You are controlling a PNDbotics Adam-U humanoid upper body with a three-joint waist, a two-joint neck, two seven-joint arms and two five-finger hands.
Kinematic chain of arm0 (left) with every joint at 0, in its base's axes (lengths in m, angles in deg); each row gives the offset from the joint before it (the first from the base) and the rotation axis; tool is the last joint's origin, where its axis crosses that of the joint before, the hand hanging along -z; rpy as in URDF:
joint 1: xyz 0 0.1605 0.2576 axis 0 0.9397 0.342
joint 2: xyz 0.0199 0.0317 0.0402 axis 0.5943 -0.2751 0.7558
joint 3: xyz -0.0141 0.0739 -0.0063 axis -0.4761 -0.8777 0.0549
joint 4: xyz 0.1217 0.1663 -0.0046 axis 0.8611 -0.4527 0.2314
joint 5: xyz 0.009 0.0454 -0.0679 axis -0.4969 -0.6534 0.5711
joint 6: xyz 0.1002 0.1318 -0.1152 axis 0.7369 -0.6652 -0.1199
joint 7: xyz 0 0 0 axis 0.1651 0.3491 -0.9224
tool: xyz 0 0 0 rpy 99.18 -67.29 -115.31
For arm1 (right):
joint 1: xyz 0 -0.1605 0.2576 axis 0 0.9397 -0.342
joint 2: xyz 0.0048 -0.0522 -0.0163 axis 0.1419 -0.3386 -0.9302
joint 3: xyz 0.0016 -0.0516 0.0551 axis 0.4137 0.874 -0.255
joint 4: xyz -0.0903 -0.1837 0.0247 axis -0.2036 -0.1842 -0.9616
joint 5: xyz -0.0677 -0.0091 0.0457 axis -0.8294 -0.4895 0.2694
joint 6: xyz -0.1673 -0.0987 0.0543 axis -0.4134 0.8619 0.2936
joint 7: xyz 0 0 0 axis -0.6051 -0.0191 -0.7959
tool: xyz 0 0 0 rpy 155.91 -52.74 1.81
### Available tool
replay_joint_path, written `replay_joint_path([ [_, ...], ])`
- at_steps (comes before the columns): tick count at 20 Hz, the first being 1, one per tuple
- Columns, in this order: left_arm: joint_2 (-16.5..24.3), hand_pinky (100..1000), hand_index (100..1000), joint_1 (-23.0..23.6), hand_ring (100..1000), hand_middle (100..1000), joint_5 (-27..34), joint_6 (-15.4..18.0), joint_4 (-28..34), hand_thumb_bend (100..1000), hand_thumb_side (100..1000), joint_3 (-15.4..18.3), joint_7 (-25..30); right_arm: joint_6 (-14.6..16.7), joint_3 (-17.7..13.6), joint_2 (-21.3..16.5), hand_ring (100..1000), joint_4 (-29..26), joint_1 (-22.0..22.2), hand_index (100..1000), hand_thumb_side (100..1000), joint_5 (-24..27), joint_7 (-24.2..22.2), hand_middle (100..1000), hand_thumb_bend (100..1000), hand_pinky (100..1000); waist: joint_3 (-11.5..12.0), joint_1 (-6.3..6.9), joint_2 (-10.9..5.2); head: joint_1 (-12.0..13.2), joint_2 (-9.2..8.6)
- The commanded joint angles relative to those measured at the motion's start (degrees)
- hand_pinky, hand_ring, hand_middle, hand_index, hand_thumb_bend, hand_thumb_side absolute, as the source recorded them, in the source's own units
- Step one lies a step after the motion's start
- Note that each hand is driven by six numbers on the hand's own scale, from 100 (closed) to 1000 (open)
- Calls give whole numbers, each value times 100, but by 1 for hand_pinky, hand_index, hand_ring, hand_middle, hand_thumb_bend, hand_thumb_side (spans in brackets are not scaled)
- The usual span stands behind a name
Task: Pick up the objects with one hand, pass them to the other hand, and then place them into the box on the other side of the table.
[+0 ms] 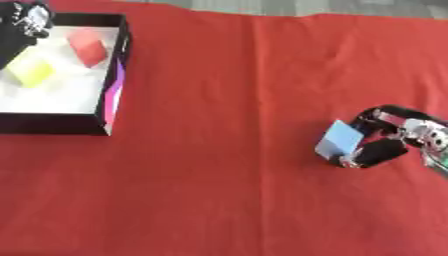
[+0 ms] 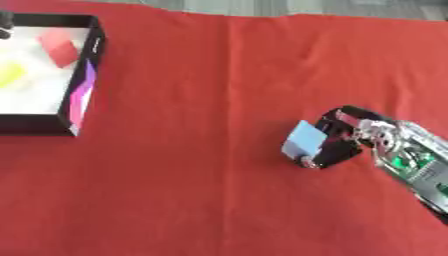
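The robot's right hand (image 1: 385, 142) had its fingers (image 2: 332, 154) curled round a pale blue cube, held just above the red cloth-covered desk (image 1: 245, 100), probably lifted for passing across. The left hand (image 1: 22, 25) hovered at the black-walled white box's (image 1: 112, 95) far corner; its fingers' state could not be told. Inside lay a red block (image 1: 87, 46) and a yellow block (image 1: 31, 72). No writing was legible.

Matt cloth, glossy box walls

The table is covered by a red cloth (image 1: 245, 150), matt and faintly creased. The box (image 1: 112, 95) is seen with smooth black walls and a white floor. The blue block (image 1: 339, 141) looks smooth; black and silvery metal-like parts are shown on the right hand (image 2: 350, 140).
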Motion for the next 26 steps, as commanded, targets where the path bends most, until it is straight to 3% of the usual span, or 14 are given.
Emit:
replay_joint_path([
  [1,126,808,761,-51,737,674,5,3,105,100,824,112,-25,-365,-33,-111,786,-27,-44,746,276,50,-373,637,492,895,0,54,-105,-15,-13],
  [9,127,809,761,-51,736,675,0,0,106,100,821,110,-24,-365,-81,-140,723,-145,-119,675,191,153,-267,569,448,871,-4,51,-118,-9,-4],
  [13,138,810,761,-45,736,675,-5,2,99,100,819,113,-26,-365,-112,-204,698,-232,-171,659,245,246,-170,558,293,863,-12,45,-129,-11,-9],
  [26,160,810,761,-36,737,673,-15,-8,98,100,817,115,-10,-365,-499,-619,676,-882,-431,641,180,360,91,545,127,851,-44,51,-141,-2,-23],
])
